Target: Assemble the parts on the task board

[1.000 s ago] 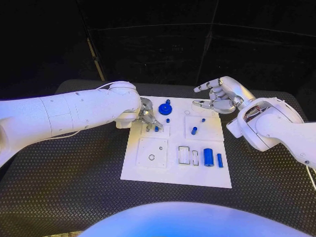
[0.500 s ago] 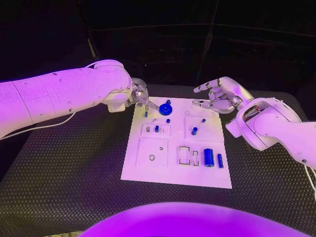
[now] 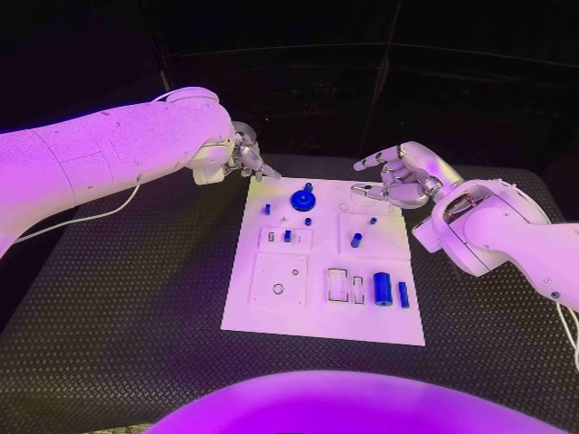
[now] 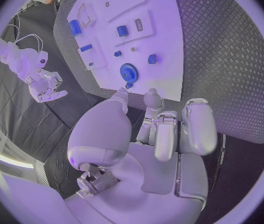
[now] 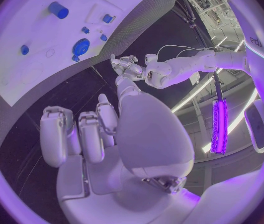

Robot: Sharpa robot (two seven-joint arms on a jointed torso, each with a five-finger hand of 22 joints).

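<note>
We see the left hand (image 3: 244,155) raised just off the far left corner of the white board (image 3: 280,312), fingers curled in and holding nothing that we can make out. The right hand (image 3: 401,179) hovers by the board's far right corner, fingers spread and empty. Between the two hands, on the board's far end, sits a blue gear (image 3: 303,201). Nearer the robot than both hands lies a blue cylinder (image 3: 383,287), with a thin blue peg (image 3: 402,294) just beside it.
</note>
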